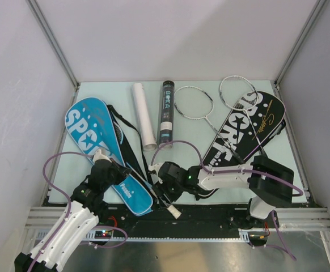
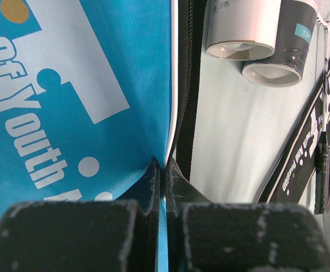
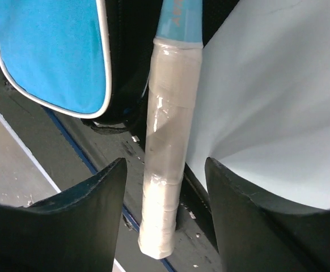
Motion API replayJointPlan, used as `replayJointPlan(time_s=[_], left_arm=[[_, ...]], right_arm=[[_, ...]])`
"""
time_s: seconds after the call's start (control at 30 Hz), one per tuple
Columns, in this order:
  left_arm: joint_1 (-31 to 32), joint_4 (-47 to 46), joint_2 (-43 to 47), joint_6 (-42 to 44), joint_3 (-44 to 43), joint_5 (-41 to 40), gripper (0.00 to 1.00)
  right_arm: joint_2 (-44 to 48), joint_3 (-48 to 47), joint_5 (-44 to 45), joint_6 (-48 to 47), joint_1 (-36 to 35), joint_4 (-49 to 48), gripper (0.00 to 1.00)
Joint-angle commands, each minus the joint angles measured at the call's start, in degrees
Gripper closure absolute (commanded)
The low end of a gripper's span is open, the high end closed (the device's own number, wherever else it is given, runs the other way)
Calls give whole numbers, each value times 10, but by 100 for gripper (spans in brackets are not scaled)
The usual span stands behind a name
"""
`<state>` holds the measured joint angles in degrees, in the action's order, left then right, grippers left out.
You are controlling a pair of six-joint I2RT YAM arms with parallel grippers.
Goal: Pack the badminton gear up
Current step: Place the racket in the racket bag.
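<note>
Lying between the parted right fingers [image 3: 77, 218] is the wrapped racket handle [image 3: 166, 141].

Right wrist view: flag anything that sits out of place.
The white-wrapped racket handle lies askew beside the blue cover, its butt end overhanging the near edge of the table. The right gripper straddles it, jaws open, not touching.

A blue fabric racket-shaped cover [image 1: 91, 133] lies on the left of the pale green table [image 1: 114, 93], slanting from far left to near centre. A white-taped racket handle [image 1: 170, 208] sticks out at its near end, over the table's near edge. At far centre, a long white tube [image 1: 143, 113] lies just left of a long black tube [image 1: 166, 113]. On the right slants a black racket-shaped cover [image 1: 227, 148]. The shafts of two silver thin-framed rackets cross it: the left racket's head [image 1: 194, 102] lies on the table, and the right racket's head [image 1: 238, 92] overlaps the cover's far end.
</note>
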<state>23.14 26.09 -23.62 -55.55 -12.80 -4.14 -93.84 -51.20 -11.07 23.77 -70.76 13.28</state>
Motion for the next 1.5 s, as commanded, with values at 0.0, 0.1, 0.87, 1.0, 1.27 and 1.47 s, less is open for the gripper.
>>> replayJointPlan(time_s=[0.0, 0.1, 0.87, 1.0, 1.27, 1.47], left_arm=[[0, -20, 5, -10, -9, -1, 100], [0, -21, 6, -9, -10, 1, 100], [0, -21, 2, -17, -6, 36, 100], [0, -21, 10, -37, -4, 36, 100], [0, -26, 36, -84, 12, 66, 100], [1, -36, 65, -112, 31, 67, 100]], right_arm=[[-8, -2, 59, 22, -21, -17, 44], [-2, -2, 89, 27, -27, -21, 67], [-81, -142, 53, -17, 28, -138, 100], [-104, -156, 77, 11, 40, -191, 100], [-149, -173, 119, 52, 43, -276, 100], [-185, -186, 172, 87, 24, -309, 100]])
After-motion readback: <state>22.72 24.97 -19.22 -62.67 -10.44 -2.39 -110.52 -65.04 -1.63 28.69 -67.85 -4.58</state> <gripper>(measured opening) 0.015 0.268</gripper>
